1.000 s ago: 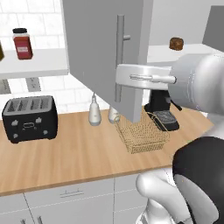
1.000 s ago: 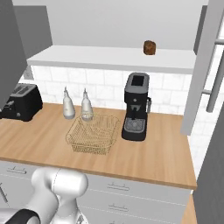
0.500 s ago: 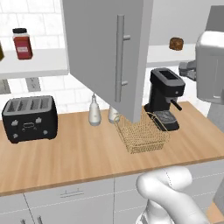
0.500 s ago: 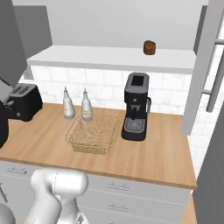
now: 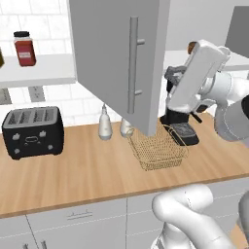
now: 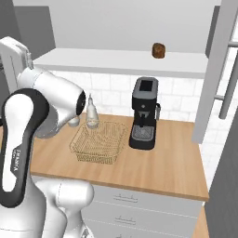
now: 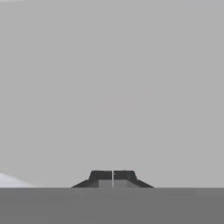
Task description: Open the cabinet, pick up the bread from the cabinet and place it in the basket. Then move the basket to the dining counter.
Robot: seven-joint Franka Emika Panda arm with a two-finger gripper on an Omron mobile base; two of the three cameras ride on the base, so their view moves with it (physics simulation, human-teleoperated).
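White tiles back a wooden worktop (image 5: 73,170) under the open cabinet (image 5: 116,58), whose doors stand swung out. At the bottom of the hand view the gripper (image 7: 113,178) has its two dark tips pressed together with nothing between them, facing a blank grey surface that cannot be identified from so close. From the left base camera the white hand slants up in front of the coffee machine (image 6: 144,120), its grey fingers in plain view.

Up on the white inner shelf (image 6: 125,62) sits the bread (image 6: 158,50), a small dark bun, alone and above the coffee machine. Below it and to the left, the basket (image 6: 98,148) rests on the worktop just beside the machine, near the two shakers (image 6: 92,114).

Judging from this, the door-opening step looks still under way and the bun comes next. It lies above the basket, so the hand must rise toward the shelf, open its fingers, and reach inward at bun height.
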